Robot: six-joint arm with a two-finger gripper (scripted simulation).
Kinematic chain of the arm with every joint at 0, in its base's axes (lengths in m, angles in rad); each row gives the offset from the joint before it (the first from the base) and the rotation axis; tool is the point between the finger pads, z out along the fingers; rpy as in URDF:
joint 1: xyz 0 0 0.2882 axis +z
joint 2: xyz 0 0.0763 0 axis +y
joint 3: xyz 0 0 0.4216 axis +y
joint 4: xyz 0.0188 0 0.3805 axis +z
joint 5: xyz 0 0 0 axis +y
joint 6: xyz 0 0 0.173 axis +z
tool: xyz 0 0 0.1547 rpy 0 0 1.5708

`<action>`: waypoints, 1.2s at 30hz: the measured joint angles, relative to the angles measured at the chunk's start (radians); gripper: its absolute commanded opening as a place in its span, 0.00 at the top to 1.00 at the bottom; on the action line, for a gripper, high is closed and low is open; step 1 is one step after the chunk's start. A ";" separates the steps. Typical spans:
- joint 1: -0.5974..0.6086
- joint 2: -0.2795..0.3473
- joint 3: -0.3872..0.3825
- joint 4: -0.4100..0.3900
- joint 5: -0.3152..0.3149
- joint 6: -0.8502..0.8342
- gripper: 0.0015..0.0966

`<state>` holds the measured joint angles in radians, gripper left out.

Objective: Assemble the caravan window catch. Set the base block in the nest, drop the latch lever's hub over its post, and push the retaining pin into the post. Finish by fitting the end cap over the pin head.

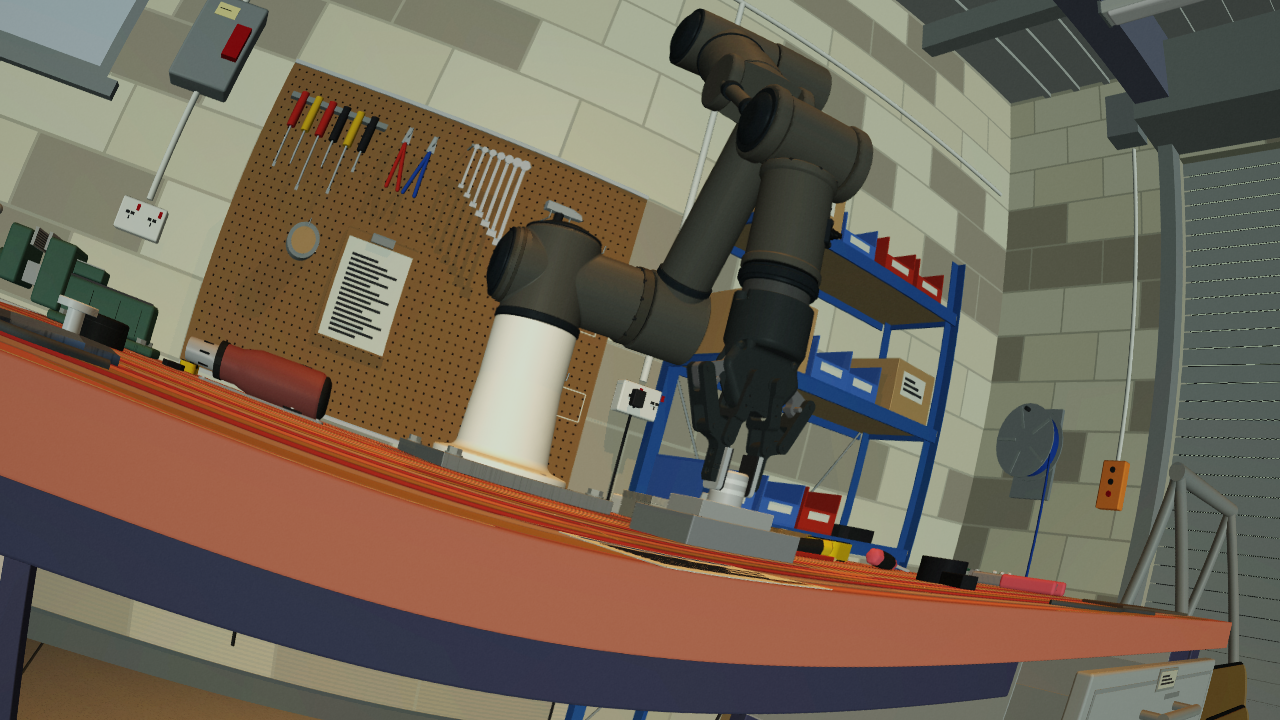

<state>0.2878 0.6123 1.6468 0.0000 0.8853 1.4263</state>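
The base block [736, 513], a pale grey slab with a white round post [729, 487] rising from it, sits in the grey nest fixture [716, 528] on the orange bench, and its post is held between the fingers of my gripper [734, 470], which reaches straight down from above. The fingers hide the top of the post. A white pin-like part [76, 313] and a black cap-like part [103, 331] stand far off at the bench's left end. I cannot make out the latch lever.
The arm's white pedestal [519, 394] stands on the bench left of the nest. A red-handled screwdriver [268, 376] lies further left, to the right of a green vise [63, 278]. Small black, yellow and pink items [949, 570] lie right of the nest. Blue shelving [859, 376] stands behind.
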 measured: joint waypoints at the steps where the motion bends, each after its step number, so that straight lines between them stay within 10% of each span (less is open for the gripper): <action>1: 0.000 0.000 0.000 0.000 0.000 0.000 0.62; 8: 0.000 0.000 -0.001 0.000 0.000 0.000 0.48; 36: 0.000 -0.041 -0.018 0.000 0.057 0.000 0.48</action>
<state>0.2878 0.5712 1.6292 0.0000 0.9425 1.4263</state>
